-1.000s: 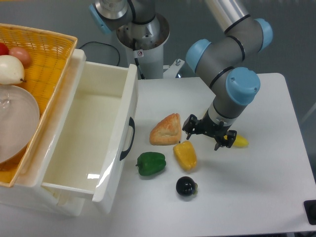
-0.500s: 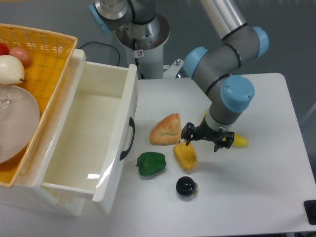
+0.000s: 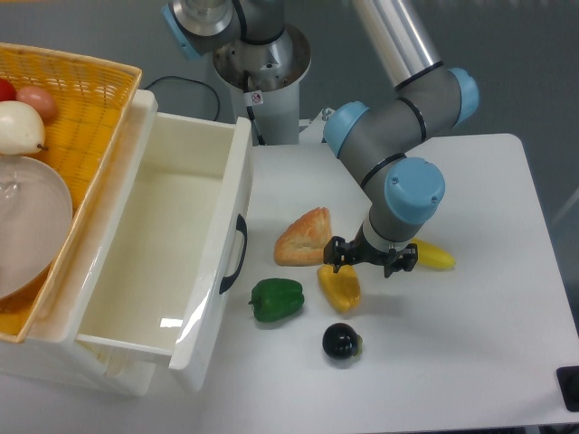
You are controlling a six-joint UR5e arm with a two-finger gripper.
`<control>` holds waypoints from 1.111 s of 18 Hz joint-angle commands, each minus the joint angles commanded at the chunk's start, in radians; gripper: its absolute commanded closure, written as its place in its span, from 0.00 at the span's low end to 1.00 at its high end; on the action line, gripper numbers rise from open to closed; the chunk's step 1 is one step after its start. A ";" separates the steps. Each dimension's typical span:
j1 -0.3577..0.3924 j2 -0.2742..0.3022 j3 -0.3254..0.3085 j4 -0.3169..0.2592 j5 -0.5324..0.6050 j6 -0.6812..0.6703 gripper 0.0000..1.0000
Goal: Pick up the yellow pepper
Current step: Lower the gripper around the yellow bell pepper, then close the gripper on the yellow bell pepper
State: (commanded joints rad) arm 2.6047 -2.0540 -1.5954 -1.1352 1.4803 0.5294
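Observation:
The yellow pepper (image 3: 340,289) lies on the white table (image 3: 470,344), a glossy orange-yellow lobed block just right of the green pepper (image 3: 277,299). My gripper (image 3: 371,262) hangs directly above the yellow pepper's upper right end, its black fingers spread open with nothing between them. The left finger sits at the pepper's top edge and the right finger stands off to the right, near the banana (image 3: 432,257).
A bread wedge (image 3: 305,238) lies left of the gripper. A dark round fruit (image 3: 342,342) sits below the yellow pepper. An open white drawer (image 3: 172,262) takes up the left, with a yellow basket (image 3: 81,99) of fruit to the left of it.
The arm has come lower and turned slightly, bringing the open gripper down closer over the yellow pepper's upper end. The objects on the table have not moved.

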 joint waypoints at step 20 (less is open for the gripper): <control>-0.058 -0.043 -0.002 0.037 0.040 -0.081 0.00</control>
State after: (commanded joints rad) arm 2.5464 -2.0969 -1.5969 -1.0983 1.5202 0.4479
